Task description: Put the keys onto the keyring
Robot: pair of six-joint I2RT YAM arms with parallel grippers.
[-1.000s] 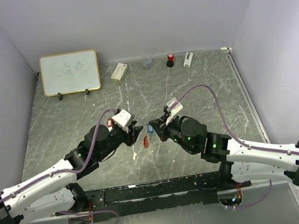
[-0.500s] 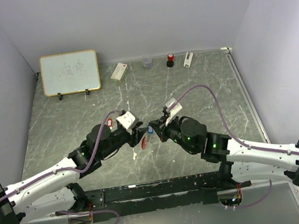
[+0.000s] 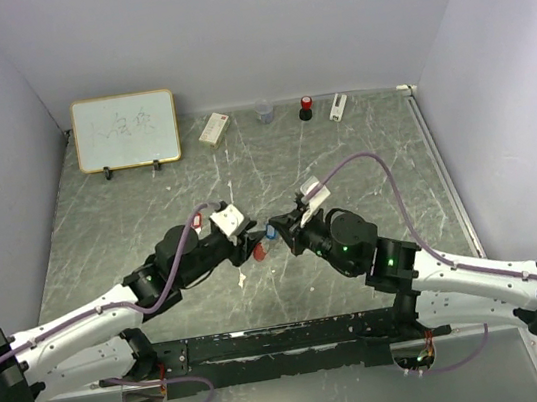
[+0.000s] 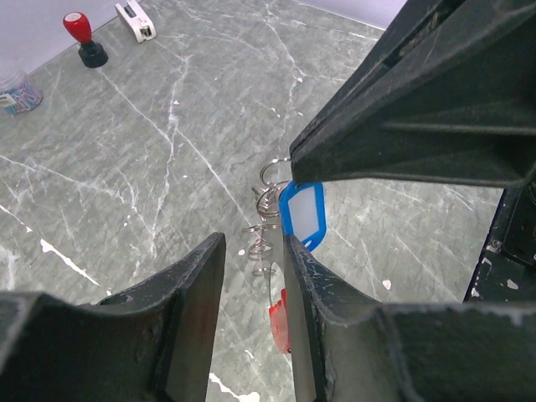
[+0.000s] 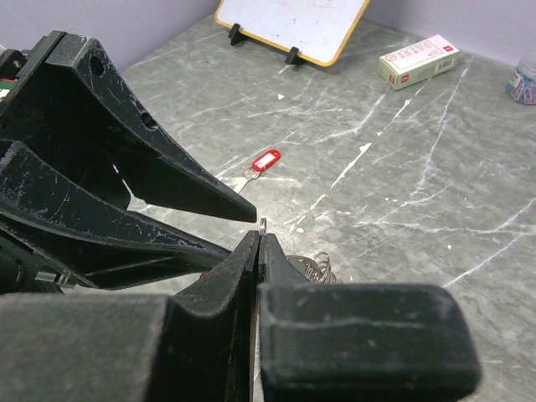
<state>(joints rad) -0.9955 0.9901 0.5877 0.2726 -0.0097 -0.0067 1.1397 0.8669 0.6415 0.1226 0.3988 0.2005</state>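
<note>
My right gripper [image 3: 276,226] is shut on the top ring of the keyring [image 4: 261,239], a chain of thin grey rings with a red fob [image 4: 280,322] hanging under it above the table. The blue key [image 4: 302,213] hangs at the same jaws, and I cannot tell what it is hooked to. My left gripper [image 4: 254,243] is open, and its fingertips are just short of the hanging chain and fob. In the right wrist view a bit of ring [image 5: 263,224] pokes out of the shut right gripper [image 5: 260,236]. The red key [image 5: 265,161] lies on the table behind the left gripper [image 3: 251,247].
A whiteboard [image 3: 126,130] stands at the back left. Along the back edge stand a small box [image 3: 213,128], a clear cup [image 3: 264,113], a red-topped stamp [image 3: 306,107] and a white stapler [image 3: 337,107]. A white scrap [image 3: 243,280] lies below the grippers.
My left gripper has moved right and a little nearer, closing in on the right gripper, so the hanging fob is now close by its fingers. The right gripper has barely moved.
</note>
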